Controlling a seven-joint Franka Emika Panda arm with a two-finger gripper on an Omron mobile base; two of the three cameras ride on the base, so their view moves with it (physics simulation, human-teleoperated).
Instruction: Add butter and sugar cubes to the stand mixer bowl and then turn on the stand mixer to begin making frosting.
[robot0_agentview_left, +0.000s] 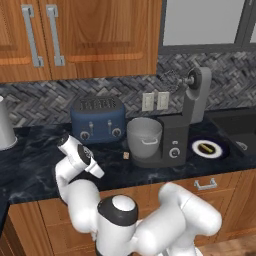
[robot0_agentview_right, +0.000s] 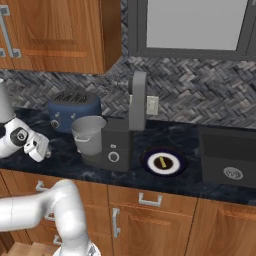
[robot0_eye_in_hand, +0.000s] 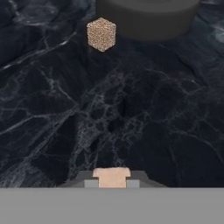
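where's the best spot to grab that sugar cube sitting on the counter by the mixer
Probably from straight above, fingers on two opposite flat side faces of the sugar cube. It rests flat on the counter, apart from the mixer base, so the sides look clear.

We see a glossy white arm (robot0_agentview_left: 150, 220) of rounded, bulbous segments, dark grey rings and caps at its joints, ending in a white claw (robot0_agentview_left: 98, 172).
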